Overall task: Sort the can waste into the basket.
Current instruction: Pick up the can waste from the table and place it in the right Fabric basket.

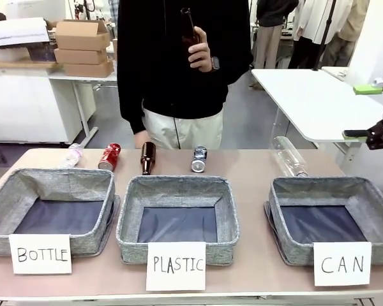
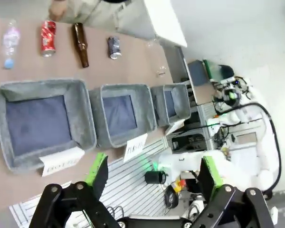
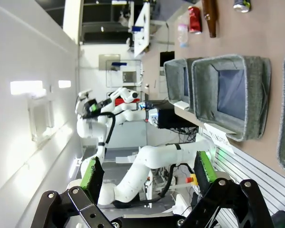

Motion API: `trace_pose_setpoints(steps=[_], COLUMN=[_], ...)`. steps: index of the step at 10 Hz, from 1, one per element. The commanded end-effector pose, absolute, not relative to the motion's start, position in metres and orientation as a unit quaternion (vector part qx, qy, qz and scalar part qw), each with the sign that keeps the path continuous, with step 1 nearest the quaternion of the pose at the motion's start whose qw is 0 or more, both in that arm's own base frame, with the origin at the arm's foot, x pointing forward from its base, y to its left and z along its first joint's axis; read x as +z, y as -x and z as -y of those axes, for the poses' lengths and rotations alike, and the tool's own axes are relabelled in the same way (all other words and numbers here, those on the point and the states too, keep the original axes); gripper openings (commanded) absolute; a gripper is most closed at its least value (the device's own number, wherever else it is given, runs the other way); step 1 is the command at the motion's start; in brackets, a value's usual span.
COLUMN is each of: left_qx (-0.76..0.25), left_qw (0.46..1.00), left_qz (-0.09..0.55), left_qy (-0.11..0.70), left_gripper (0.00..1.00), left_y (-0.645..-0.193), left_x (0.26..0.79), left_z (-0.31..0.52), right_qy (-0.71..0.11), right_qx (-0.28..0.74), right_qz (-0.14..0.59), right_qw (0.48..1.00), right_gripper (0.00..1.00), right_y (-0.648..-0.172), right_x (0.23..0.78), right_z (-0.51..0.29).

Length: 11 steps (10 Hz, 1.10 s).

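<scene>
A: Clock face laid on the tabletop (image 1: 249, 169) as the front view has it, 12 toward the person. Where is the can waste?

B: Both cans lie on their sides along the far edge. The red can (image 1: 109, 156), slightly crushed, is at 11 o'clock. The blue and silver can (image 1: 199, 159) is at 12. A brown glass bottle (image 1: 147, 157) lies between them, apart from both. Neither can is in a basket.

A: Target?

B: The CAN basket (image 1: 319, 191), at 4 o'clock, floor bare as far as I can see. A clear plastic bottle (image 1: 289, 156) lies just past its far wall, at 2 o'clock.

A: Hands?

B: Left hand (image 2: 153, 164): fingers spread wide, nothing between them, held high on what looks to be the 7 o'clock side. Right hand (image 3: 148, 165): likewise apart and empty, out beyond the 3 o'clock end.

A: Handling?

B: Judgement only. The cans are probably empty, so light. The thin walls should take a moderate pinch but dent under a hard one. They are smooth and round, so the blue and silver can may roll toward 9 or 3 if nudged. The red can should sit steadier but offers an uneven wall.

A: Where to take hold?

B: Across the body at mid-length, from above, pads on opposite sides of the curved wall. At the red can, mind the bottle on its 3 o'clock side.
</scene>
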<state>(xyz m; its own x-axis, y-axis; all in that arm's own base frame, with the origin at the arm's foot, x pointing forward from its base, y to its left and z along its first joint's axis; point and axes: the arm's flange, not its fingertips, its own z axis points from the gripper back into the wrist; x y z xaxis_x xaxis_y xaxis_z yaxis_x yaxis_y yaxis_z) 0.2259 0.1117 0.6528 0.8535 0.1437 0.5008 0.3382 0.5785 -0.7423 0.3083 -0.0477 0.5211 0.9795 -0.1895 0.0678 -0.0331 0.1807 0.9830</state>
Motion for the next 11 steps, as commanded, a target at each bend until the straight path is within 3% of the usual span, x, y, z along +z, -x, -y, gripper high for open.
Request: trace_pose_setpoints(steps=[1,2,3,11], left_qx=[-0.113,-0.099,-0.081,-0.081], left_qw=[0.840,0.831,0.845,0.845], left_qz=[0.275,0.316,0.273,0.273], left_qy=[0.454,0.446,0.453,0.453], left_gripper=[1.00,1.00,1.00,1.00], left_y=[-0.185,-0.170,-0.193,-0.193], left_x=[0.642,0.641,0.658,0.658], left_z=[-0.098,-0.095,-0.108,-0.108], right_qy=[-0.647,-0.647,-0.647,-0.647], right_qx=[-0.041,-0.041,-0.041,-0.041], right_qz=[0.098,0.098,0.098,0.098], right_qw=[0.755,0.755,0.755,0.755], right_gripper=[1.00,1.00,1.00,1.00], right_y=[-0.311,-0.311,-0.311,-0.311], right_x=[0.523,0.523,0.523,0.523], right_z=[0.047,0.047,0.047,0.047])
